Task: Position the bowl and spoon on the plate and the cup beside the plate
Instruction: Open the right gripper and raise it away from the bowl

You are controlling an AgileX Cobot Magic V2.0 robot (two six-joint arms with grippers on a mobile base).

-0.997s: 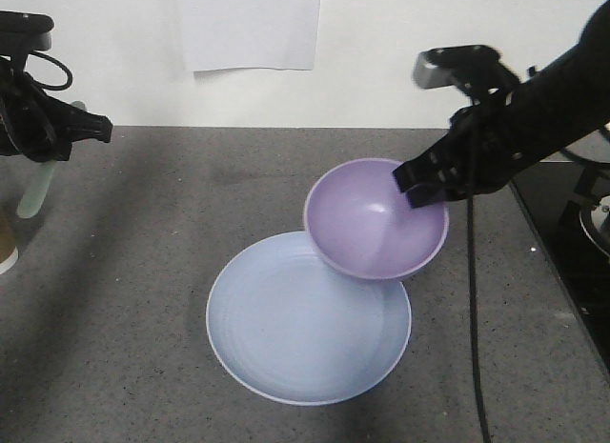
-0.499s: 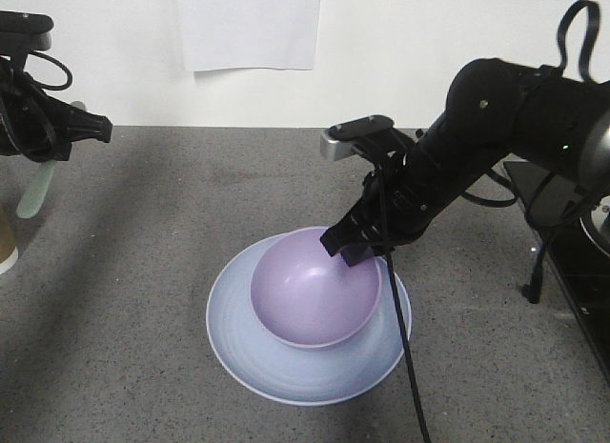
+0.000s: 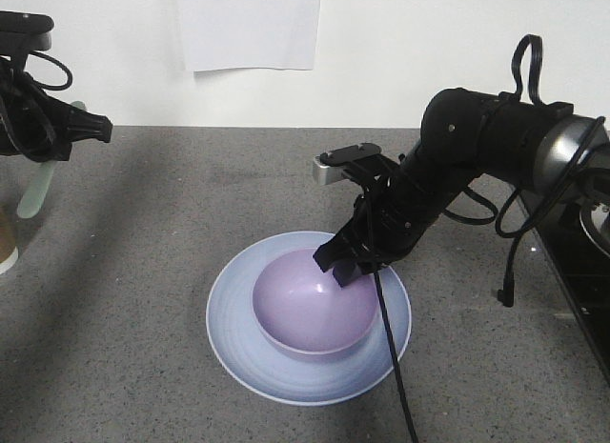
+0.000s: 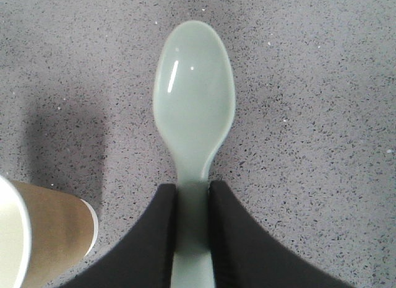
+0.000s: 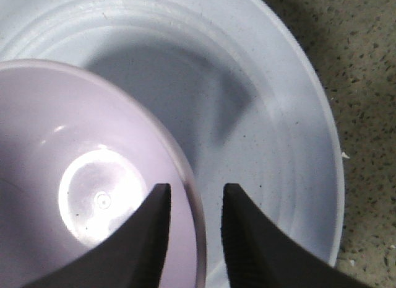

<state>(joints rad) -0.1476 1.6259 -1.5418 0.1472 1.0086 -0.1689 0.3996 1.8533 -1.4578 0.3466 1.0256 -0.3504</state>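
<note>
Bowl (image 3: pixel 310 308) lowered onto plate (image 3: pixel 235 314), rim between fingers (image 5: pixel 150 241)

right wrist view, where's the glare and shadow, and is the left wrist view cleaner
Right wrist view: bright glare inside the bowl, a dark shadow across the plate. Left wrist view: only a thin highlight streak on the spoon, with the speckled counter sharp.

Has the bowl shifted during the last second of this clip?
Yes. The bowl went left and toward the camera, from overhanging the far-right rim of the plate to sitting in its middle.
</note>
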